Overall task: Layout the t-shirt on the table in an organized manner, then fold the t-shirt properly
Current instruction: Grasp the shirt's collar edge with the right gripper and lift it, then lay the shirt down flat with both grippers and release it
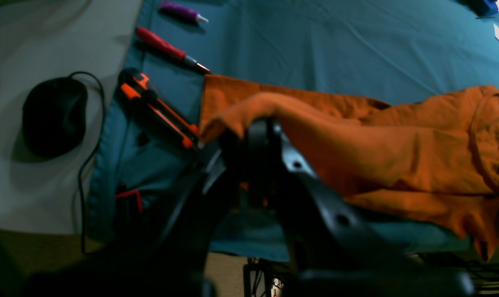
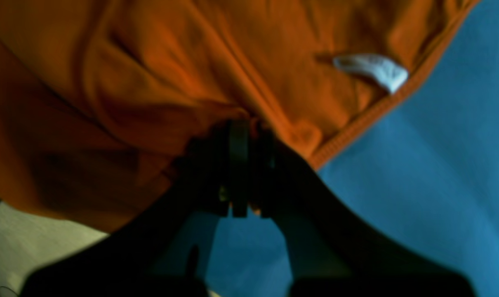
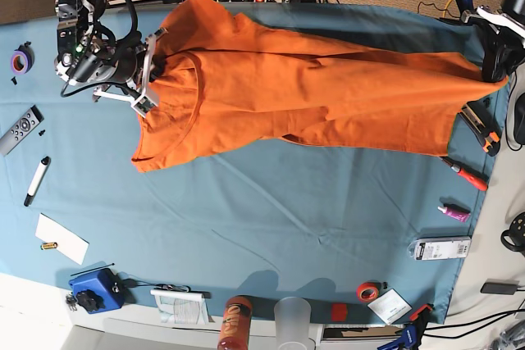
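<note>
My left hand (image 1: 253,136) is clenched on the hem of the t-shirt (image 3: 312,96), my right hand (image 2: 239,136) on its collar end. Held so, the shirt stretches along the far side of the bench (image 3: 271,219), ready, I judge, to be laid flat.

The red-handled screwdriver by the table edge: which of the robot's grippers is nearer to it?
Left. The left gripper grips the t-shirt hem, a short way from the screwdriver. The right gripper pinches the collar end, far across the table.

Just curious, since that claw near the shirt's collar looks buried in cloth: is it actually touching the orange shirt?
Touching. The right wrist view shows the right gripper closed with the t-shirt bunched between its jaws.
</note>
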Robot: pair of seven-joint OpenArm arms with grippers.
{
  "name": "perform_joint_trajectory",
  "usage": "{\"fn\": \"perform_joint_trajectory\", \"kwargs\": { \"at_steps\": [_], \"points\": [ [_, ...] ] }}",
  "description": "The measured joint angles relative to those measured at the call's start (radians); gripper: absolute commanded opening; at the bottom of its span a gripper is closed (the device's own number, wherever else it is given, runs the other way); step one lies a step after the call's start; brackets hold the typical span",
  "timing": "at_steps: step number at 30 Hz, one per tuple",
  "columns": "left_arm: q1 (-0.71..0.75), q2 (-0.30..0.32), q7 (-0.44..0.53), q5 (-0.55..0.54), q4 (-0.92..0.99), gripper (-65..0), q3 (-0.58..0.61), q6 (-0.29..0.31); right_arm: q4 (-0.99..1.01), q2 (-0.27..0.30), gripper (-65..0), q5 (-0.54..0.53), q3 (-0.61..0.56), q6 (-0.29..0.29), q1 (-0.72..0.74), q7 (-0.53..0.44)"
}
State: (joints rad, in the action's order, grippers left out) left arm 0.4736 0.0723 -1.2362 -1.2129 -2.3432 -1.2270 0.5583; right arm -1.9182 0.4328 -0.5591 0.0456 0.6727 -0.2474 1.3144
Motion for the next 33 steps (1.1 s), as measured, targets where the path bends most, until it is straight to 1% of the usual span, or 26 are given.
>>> {"fn": "perform_joint_trajectory", "kwargs": {
  "at_steps": [3,5,8,11,12,14,17,20,21,22,24,26,27,31,33],
  "points": [
    [0.0,0.0,0.0,0.0,0.0,-65.0,0.0,0.0,-0.074,-0.004,-65.0,-0.09,0.042,0.001,0.0,-0.027],
    [0.0,0.0,0.0,0.0,0.0,-65.0,0.0,0.0,-0.123,-0.019,-65.0,-0.129,0.107,0.001,0.001,-0.035],
    [0.0,0.0,-0.001,0.0,0.0,-65.0,0.0,0.0,-0.187,-0.068,-65.0,-0.179,0.238,0.001,0.0,-0.028],
    [0.0,0.0,-0.002,0.0,0.0,-65.0,0.0,0.0,-0.238,-0.122,-65.0,-0.296,0.384,0.001,0.001,-0.023],
    [0.004,0.0,-0.005,0.0,0.0,-65.0,0.0,0.0,-0.249,-0.138,-65.0,-0.332,0.431,0.002,0.001,-0.002],
    [0.009,0.0,-0.037,-0.003,0.0,-65.0,0.0,0.0,-0.264,-0.164,-65.0,-0.386,0.521,0.026,0.001,0.037],
    [0.032,0.0,-0.047,-0.003,0.0,-65.0,0.0,0.0,-0.27,-0.19,-65.0,-0.451,0.651,0.025,0.002,0.05],
    [0.05,0.0,-0.047,-0.003,0.0,-65.0,0.0,0.0,-0.27,-0.201,-65.0,-0.497,0.777,0.025,0.004,0.051],
    [0.05,-0.001,-0.047,-0.003,0.0,-65.0,0.0,-0.014,-0.27,-0.203,-65.0,-0.512,0.814,0.025,0.005,0.051],
    [0.05,0.0,-0.047,-0.003,0.0,-65.0,0.0,-0.014,-0.27,-0.203,-65.0,-0.529,0.846,0.025,0.006,0.052],
    [0.05,0.0,-0.035,-0.004,0.0,-65.0,0.0,-0.014,-0.271,-0.204,-65.0,-0.554,0.897,0.025,0.01,0.052],
    [0.047,0.0,0.014,-0.021,0.0,-65.0,0.0,-0.014,-0.271,-0.204,-65.0,-0.554,0.93,0.025,0.021,0.054],
    [0.036,0.0,0.019,-0.028,0.0,-65.0,0.0,-0.005,-0.271,-0.204,-65.0,-0.553,0.941,0.025,0.036,0.057],
    [-0.013,0.004,0.03,-0.026,0.0,-65.0,0.0,0.004,-0.271,-0.202,-65.0,-0.549,0.949,0.028,0.137,0.049],
    [-0.03,0.011,0.038,-0.024,0.0,-65.0,0.006,0.004,-0.273,-0.191,-65.0,-0.509,0.945,0.028,0.197,0.045]
  ]
}}
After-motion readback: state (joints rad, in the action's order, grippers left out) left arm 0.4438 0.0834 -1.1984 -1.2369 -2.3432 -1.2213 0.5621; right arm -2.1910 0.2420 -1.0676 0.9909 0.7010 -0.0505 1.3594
